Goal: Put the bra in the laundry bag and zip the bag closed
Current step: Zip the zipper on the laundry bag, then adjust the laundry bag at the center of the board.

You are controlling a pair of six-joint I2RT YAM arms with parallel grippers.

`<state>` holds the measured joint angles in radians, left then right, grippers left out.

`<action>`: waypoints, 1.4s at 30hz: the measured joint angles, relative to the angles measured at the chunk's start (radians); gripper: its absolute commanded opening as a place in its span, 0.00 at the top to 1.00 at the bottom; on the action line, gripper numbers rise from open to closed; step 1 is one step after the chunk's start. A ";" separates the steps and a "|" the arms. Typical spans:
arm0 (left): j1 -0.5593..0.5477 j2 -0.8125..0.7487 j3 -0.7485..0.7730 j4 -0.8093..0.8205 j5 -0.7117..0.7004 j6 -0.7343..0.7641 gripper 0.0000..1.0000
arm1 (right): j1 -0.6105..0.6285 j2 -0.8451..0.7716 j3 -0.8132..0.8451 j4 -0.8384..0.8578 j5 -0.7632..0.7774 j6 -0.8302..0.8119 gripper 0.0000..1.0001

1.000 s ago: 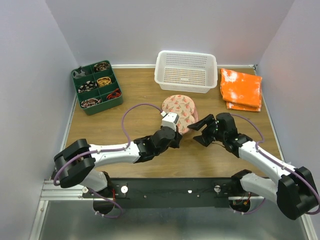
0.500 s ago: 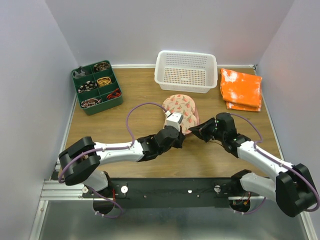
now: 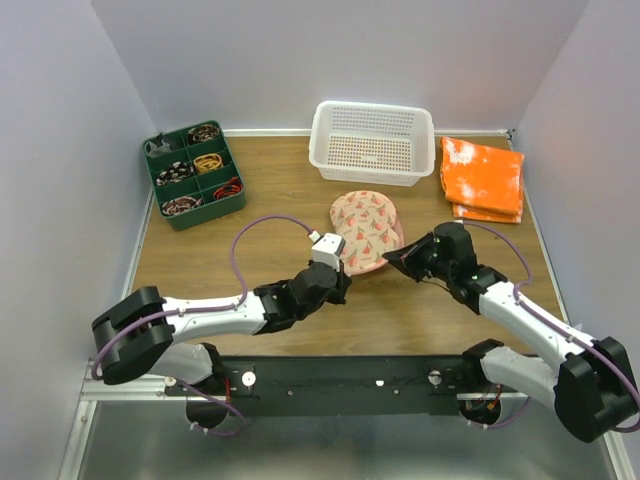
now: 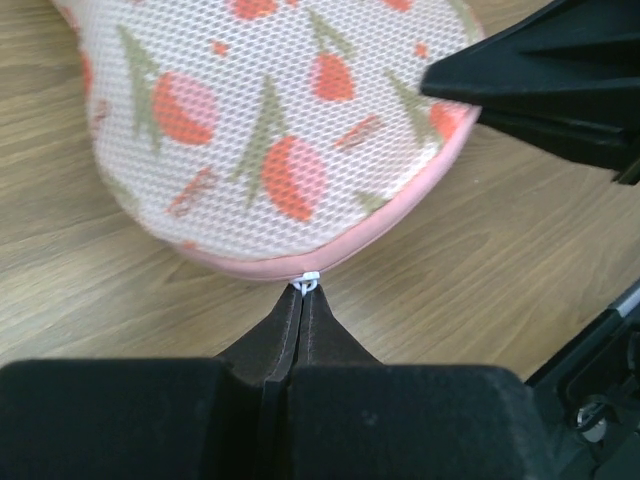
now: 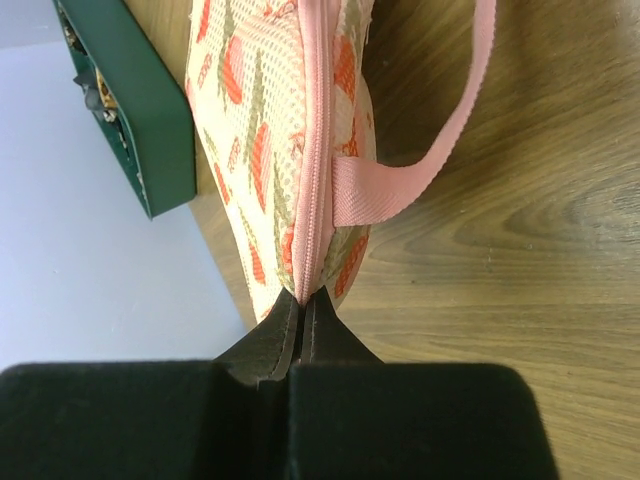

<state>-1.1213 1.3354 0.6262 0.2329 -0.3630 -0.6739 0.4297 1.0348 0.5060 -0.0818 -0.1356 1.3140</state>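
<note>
Laundry bag (image 3: 367, 220) lies flat on the wooden table (image 3: 440, 300), about the middle and just in front of the white basket (image 3: 365, 172), pink mesh with its fruit print facing up; at far left, near the back, stands a green sorting tray (image 3: 210, 213) of small oddments, well apart from it; the left gripper (image 3: 346, 268) reaches in from the near left, its jaws pressed tight together on the small white zipper pull (image 4: 308, 282) at the pink rim of the laundry bag; from the near right the right gripper (image 3: 390, 258) meets the bag's right end, jaws narrow and pinched on the rim there, right at the zip line; in the right wrist view the zip (image 5: 318, 130) runs shut along the edge and a pink strap loop (image 5: 450, 130) hangs off onto the wood; at far right a folded orange-and-white cloth (image 3: 483, 178) lies by the wall.
</note>
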 measured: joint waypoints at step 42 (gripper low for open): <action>0.175 -0.386 -0.199 -0.206 0.048 0.085 0.39 | -0.104 0.105 0.128 -0.297 -0.284 -0.504 0.97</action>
<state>-0.9459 0.9493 0.4274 0.0269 -0.3153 -0.5892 0.3256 1.1393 0.6338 -0.3786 -0.4194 0.8097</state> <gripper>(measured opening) 0.528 0.018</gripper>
